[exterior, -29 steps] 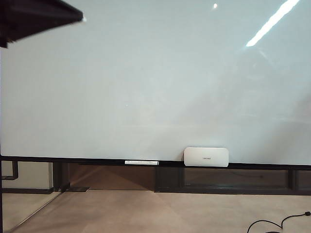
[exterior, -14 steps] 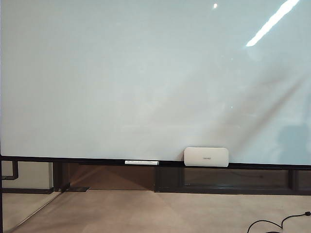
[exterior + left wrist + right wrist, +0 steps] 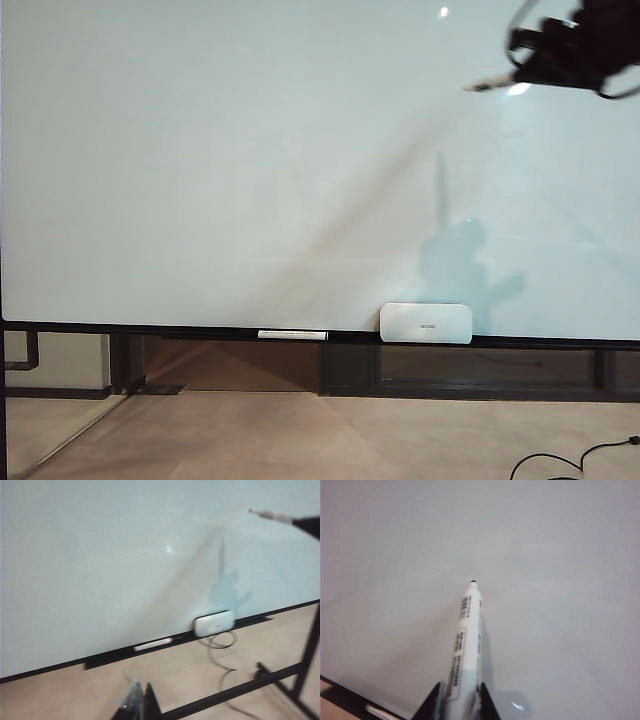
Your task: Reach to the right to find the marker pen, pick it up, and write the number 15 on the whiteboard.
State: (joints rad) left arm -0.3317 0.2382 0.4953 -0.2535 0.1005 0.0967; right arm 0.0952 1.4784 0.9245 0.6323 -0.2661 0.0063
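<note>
Right wrist view shows the right gripper point(image 3: 460, 700) closed on the marker pen point(image 3: 465, 645), its black tip aimed at the whiteboard point(image 3: 545, 555) and, as far as one can judge, short of touching it. From the exterior view that gripper point(image 3: 520, 62) hangs near the board's upper right. Picking up is done; no stroke of the number 15 shows, so all the writing is left. The left gripper point(image 3: 137, 707) shows only blurred fingertips, shut on nothing.
</note>
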